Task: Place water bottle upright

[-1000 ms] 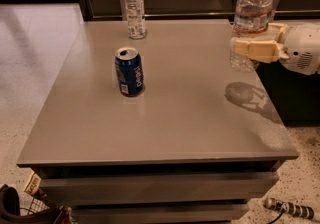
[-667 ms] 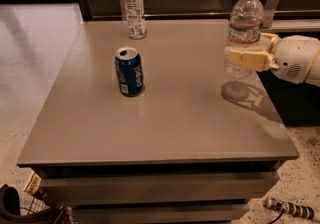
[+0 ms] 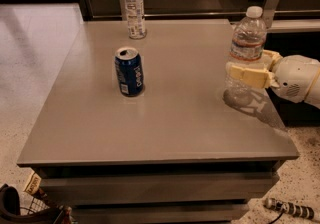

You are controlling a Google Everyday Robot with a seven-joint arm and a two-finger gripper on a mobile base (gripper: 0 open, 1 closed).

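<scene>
At the counter [image 3: 175, 128]'s right edge, the hand [image 3: 244, 68] grips the bottle [image 3: 247, 38] around its middle, cap up. Its base is at or just above the surface; I cannot tell which. Best to lower straight, keep it plumb, and release only once the base sits flat. The can [image 3: 130, 72] mid-counter and the slim bottle [image 3: 134, 8] at the far edge stand well apart.

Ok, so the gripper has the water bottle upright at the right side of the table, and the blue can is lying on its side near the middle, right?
Not quite. The camera view shows the blue can standing upright, not lying on its side. The rest holds: the gripper is closed around the water bottle, which is upright at the right side of the table, and the can is near the middle.
</scene>
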